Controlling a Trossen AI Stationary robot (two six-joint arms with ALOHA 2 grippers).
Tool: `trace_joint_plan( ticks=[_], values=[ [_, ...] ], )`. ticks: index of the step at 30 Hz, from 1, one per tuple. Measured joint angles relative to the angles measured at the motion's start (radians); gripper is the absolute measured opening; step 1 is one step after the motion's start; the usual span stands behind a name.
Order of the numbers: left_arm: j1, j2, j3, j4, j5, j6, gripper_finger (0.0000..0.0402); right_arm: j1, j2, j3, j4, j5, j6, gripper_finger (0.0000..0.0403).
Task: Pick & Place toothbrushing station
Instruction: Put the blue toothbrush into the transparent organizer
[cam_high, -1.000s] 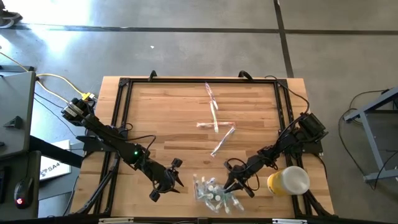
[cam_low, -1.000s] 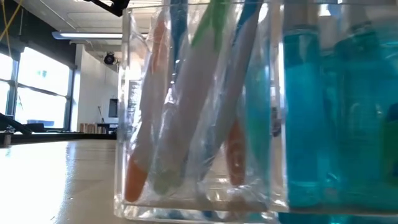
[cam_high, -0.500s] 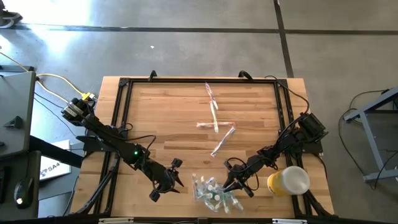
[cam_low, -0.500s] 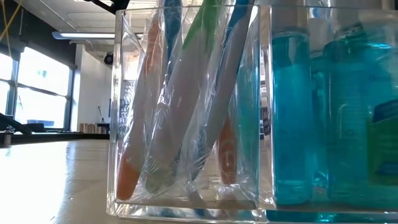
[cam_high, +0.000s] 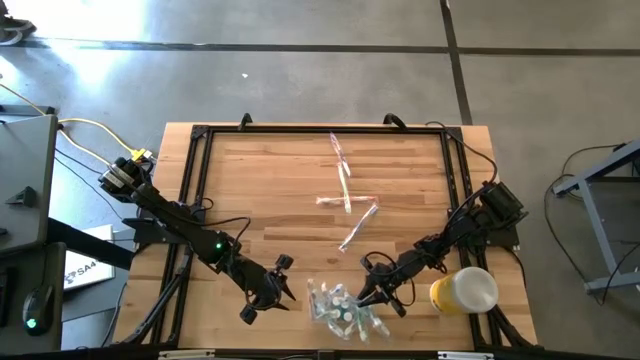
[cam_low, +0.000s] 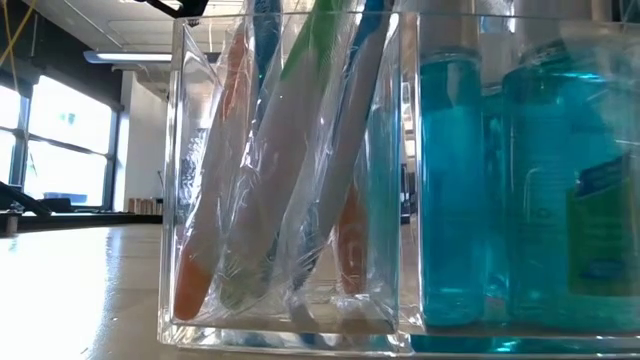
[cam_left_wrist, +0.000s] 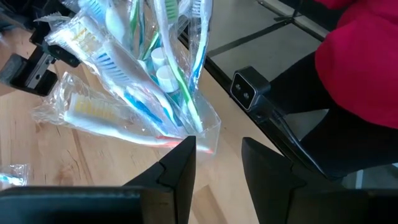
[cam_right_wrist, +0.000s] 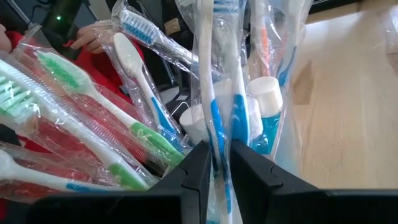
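Right gripper (cam_right_wrist: 214, 165): I see it clamped on a wrapped blue toothbrush (cam_right_wrist: 208, 81), over the clear holder (cam_low: 290, 320).
Left gripper (cam_left_wrist: 217, 162): fingers apart, holding nothing, just beside the holder.
Loose wrapped toothbrushes (cam_high: 347, 190): mid-desk (cam_high: 260, 190), well beyond both grippers.

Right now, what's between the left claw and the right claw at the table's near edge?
The clear organizer, stuffed with wrapped toothbrushes, sits between the left claw and the right claw in the high view. The right claw is shut on one wrapped brush above it.
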Motion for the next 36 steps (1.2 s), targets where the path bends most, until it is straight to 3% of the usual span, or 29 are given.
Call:
trace_joint_plan(
  ticks=[21,28,36],
  values=[
    [0.000,0.000,0.000,0.000,-0.002,0.000,0.0125,0.016,0.000,0.000,0.036,0.022,0.042,0.0053],
    [0.000,0.000,0.000,0.011,-0.005,-0.009,0.0125,0.016,0.000,0.000,0.038,-0.068,-0.057,0.0052],
    [0.000,0.000,0.000,0.009,-0.005,-0.028,0.0125,0.010,0.000,0.000,0.038,-0.015,-0.007,0.0052]
  ],
)
